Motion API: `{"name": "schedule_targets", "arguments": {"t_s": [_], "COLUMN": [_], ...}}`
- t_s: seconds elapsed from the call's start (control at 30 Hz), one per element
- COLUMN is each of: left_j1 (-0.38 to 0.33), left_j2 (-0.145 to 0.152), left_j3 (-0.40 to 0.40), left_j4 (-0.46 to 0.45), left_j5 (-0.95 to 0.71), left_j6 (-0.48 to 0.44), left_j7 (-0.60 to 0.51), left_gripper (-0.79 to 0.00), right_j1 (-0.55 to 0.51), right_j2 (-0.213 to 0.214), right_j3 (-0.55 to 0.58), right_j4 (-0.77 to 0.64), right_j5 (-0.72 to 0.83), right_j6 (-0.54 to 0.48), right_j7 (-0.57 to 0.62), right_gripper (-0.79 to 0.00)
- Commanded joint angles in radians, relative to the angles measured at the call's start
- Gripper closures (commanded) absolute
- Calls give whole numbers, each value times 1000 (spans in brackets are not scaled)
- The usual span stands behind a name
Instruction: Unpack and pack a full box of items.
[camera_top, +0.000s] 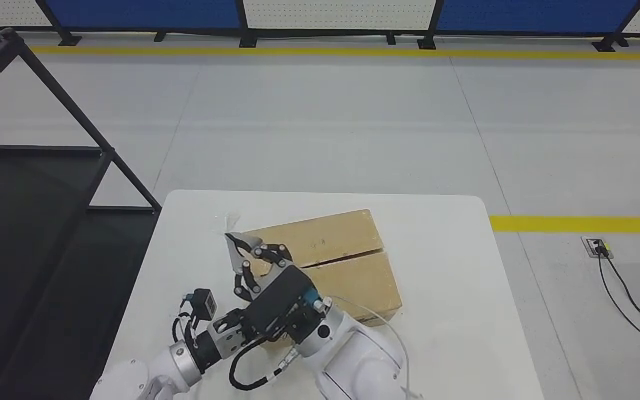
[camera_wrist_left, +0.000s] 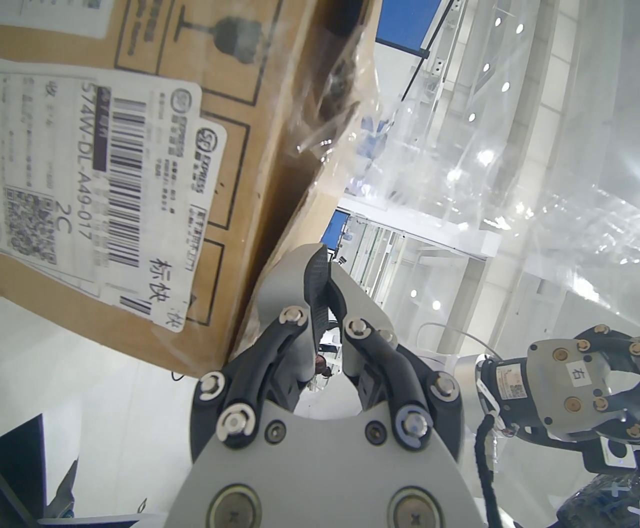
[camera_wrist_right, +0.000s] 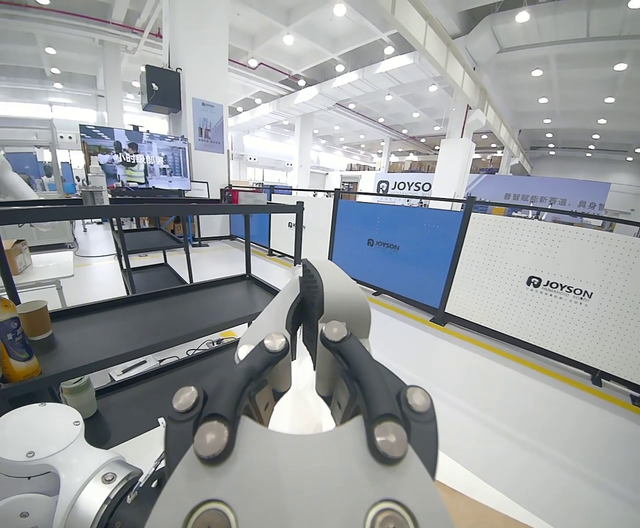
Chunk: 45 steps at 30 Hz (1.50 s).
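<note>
**Top view:** Cardboard box (camera_top: 330, 265), flaps shut, sits mid-table (camera_top: 440, 240), turned at an angle. R gripper (camera_top: 240, 250) hangs over the box's left corner, pincer narrow, tips together, pointing far-left. Black rack (camera_top: 50, 250) stands left of the table.

**L wrist view:** L gripper (camera_wrist_left: 324, 281) is low, just beside a box (camera_wrist_left: 150, 125) corner. Its pincer is narrow, pads (camera_wrist_left: 314, 280) touching. The box side carries a white shipping label (camera_wrist_left: 100, 175). Clear plastic film (camera_wrist_left: 450, 165) drapes off the box's edge.

**R wrist view:** R gripper (camera_wrist_right: 310, 295) has its pincer narrow, ribbed pads pressed together. It is aimed twd the black rack (camera_wrist_right: 150, 310) and blue panels (camera_wrist_right: 400, 250) across the floor.
</note>
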Motion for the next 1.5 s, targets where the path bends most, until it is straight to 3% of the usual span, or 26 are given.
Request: {"name": "schedule_targets", "arguments": {"t_s": [0.0, 0.53, 1.47], "left_j1": [-1, -1, -11], "left_j2": [2, 14, 32], "left_j3": [3, 19, 43], "left_j4": [1, -1, 14], "left_j5": [3, 10, 16], "left_j6": [11, 21, 37], "left_j7": [-3, -2, 7], "left_gripper": [0, 0, 0], "right_j1": [2, -19, 42], "right_j2": [-1, 4, 4], "right_j3": [-2, -9, -15], "right_j4": [3, -6, 49], "right_j5": [-2, -58, 40], "right_j6": [-4, -25, -211], "right_j7": [-5, -104, -131], "right_gripper": [0, 0, 0]}}
